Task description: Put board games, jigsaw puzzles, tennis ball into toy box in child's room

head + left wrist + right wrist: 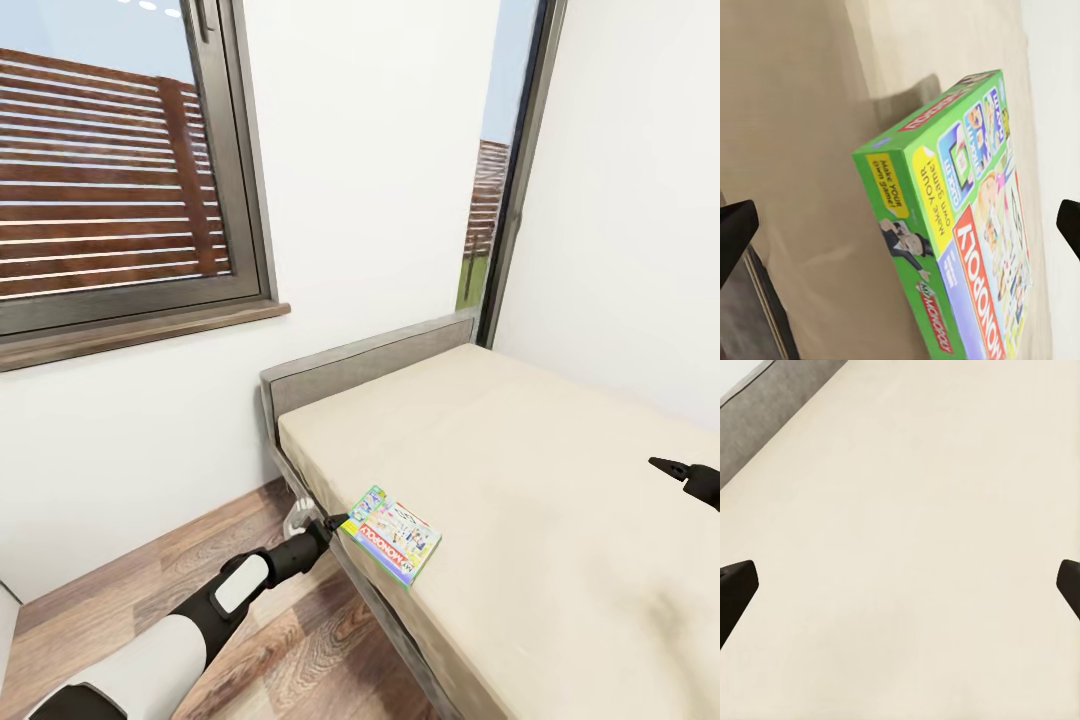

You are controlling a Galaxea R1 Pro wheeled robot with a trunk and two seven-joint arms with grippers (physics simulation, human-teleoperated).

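Observation:
A Monopoly board game, a flat box with green sides and a red band, lies on the bed's beige mattress close to its near edge. My left gripper is at the box's corner on the floor side. In the left wrist view its fingers are spread wide, open, with the Monopoly box between and beyond them. My right gripper hovers over the mattress at the far right. It is open with only bare mattress between its fingertips.
The bed has a grey headboard against a white wall. A large window is at the left and a narrow one sits in the corner. Wood-plank floor runs beside the bed under my left arm.

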